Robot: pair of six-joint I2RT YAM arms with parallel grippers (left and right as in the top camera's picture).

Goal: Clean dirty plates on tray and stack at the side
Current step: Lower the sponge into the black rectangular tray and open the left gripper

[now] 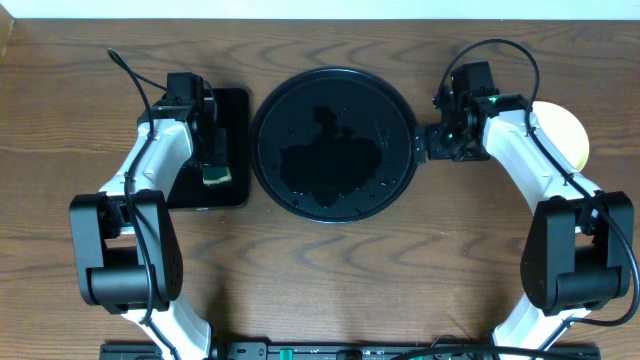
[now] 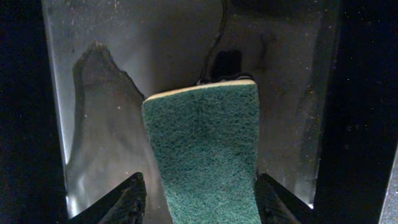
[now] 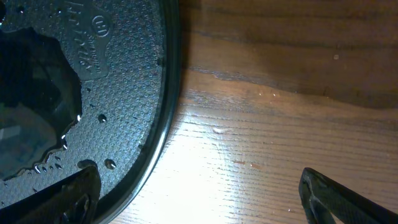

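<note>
Your round black tray [image 1: 335,90] sits mid-tabletop [image 1: 330,280], wet and bare of plates. One pale yellow plate [image 1: 566,132] lies aside at the right. Your right hand [image 3: 196,186] gapes empty at the rim. Your left hand [image 2: 200,190] straddles the green sponge [image 2: 205,149], probably parking it; I can't tell if it grips.
</note>
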